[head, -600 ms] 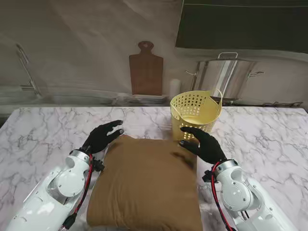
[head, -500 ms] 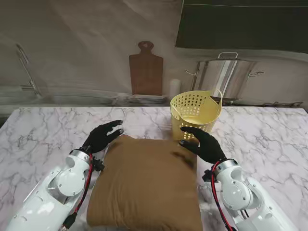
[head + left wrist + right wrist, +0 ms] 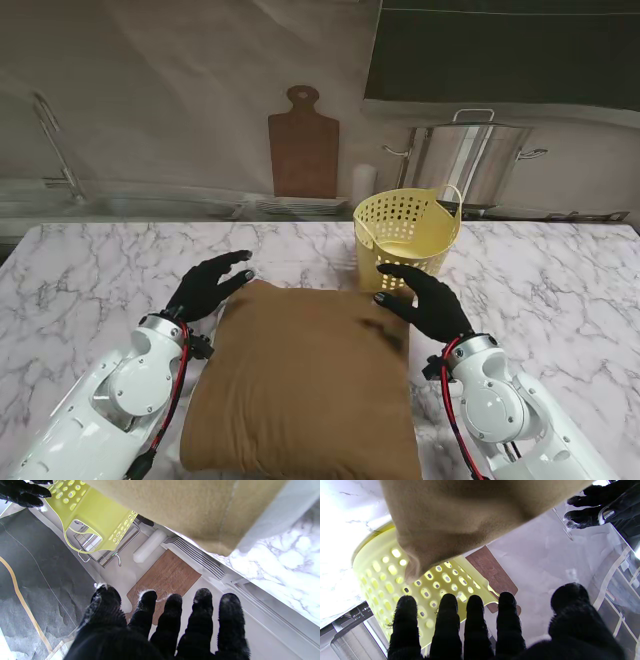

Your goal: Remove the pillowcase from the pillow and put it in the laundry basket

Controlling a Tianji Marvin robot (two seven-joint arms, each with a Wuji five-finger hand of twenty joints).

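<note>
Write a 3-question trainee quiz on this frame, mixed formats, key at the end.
1. True or false: the left hand is gripping the pillowcase.
2. The laundry basket stands: A) on the pillow's near edge, B) beyond the pillow's far right corner, C) left of the left hand.
3. Fill in: the right hand hovers with fingers ____ over the pillow's far right corner.

Key: 1 false, both hands are open and hold nothing. 2 B. 3 spread.

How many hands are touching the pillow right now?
0. The left hand hovers open by the pillow's far left corner, the right hand open over its far right corner.
</note>
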